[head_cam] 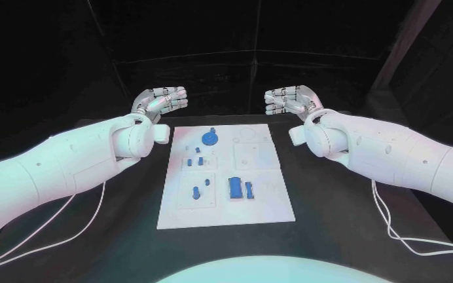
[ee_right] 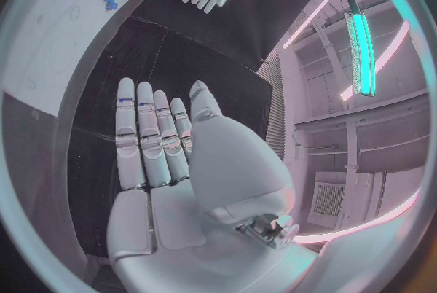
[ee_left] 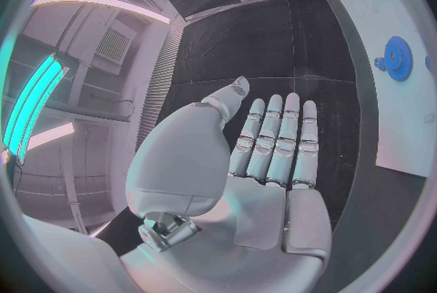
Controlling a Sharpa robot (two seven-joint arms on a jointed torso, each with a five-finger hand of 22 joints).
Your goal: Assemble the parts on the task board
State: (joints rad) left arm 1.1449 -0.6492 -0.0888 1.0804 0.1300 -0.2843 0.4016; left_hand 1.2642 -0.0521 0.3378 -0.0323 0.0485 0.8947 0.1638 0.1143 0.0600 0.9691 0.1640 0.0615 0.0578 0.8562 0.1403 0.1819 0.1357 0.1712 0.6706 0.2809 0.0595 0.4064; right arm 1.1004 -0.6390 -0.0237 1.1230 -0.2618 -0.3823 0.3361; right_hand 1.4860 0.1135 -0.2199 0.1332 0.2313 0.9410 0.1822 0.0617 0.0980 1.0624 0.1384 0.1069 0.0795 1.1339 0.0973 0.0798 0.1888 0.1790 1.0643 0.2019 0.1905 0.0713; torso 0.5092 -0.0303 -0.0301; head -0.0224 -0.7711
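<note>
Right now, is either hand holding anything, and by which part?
Nothing held. Left hand and right hand are open, fingers extended, off the task board; the blue parts lie on it.

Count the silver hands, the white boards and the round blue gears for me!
Silver hands: 2, the left hand and the right hand
White task board: 1
Round blue gear: 1
Total: 4

Open table flanking task board
</note>
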